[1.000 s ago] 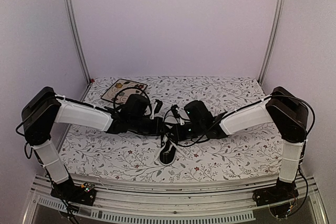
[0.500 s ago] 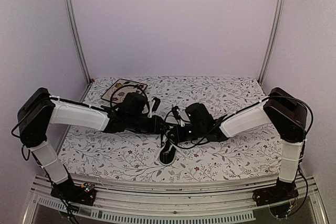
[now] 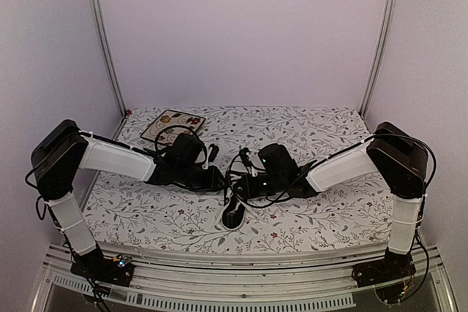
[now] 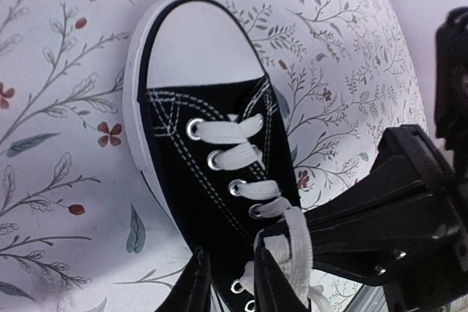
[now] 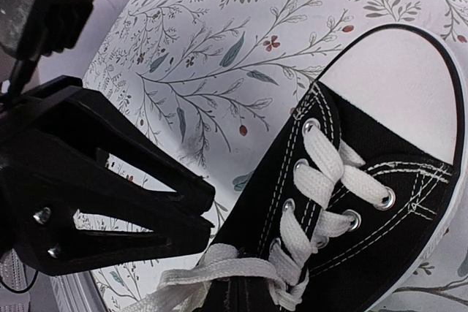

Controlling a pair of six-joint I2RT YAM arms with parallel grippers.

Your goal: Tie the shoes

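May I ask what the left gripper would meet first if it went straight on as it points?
The left gripper would likely meet the laces of the sneaker first; depth is unclear.

Shoe point(image 4: 183, 173): black canvas with white stitching, white laces point(image 4: 232, 157), white toe cap point(image 4: 196, 42) and white sole edge point(image 4: 131, 115). Table cover point(image 3: 329, 126): white, printed with grey-green sprigs and small red flowers. Plate point(image 3: 164, 123): cream, dark floral pattern, dark border.
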